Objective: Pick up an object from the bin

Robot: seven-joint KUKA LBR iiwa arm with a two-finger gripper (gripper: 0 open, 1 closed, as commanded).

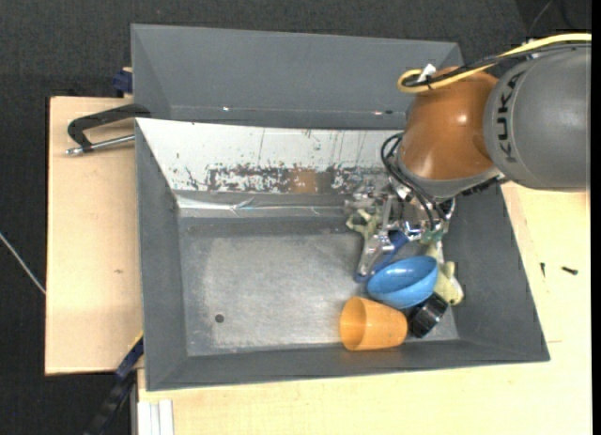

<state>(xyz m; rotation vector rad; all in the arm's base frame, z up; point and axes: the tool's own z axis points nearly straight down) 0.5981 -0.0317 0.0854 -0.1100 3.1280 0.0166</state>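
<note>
Nearest the front wall of the grey bin point(263, 273), in its right front corner, an orange cup point(373, 323) lies on its side with its mouth turned to the left. Just to its right, touching or almost touching it, is a small black piece point(428, 316) whose kind I cannot tell. Directly behind the cup sits a blue bowl point(402, 279), tilted so that its hollow faces up and to the left, its lower edge against the cup. A pale yellow thing point(450, 286) pokes out from beside the bowl's right edge. The gripper point(374, 253) hangs down just behind the bowl and a little to its left, and its lower end meets the bowl's upper left edge. Whether the claw is spread, pressed together or pinching the bowl cannot be told, as metal parts and cables crowd that spot. Above it rises the rounded orange cover point(449, 137), and behind that the grey arm point(549, 123) reaches in from the right. The left part of the bin floor is bare up to the scuffed back wall point(254, 156).
</note>
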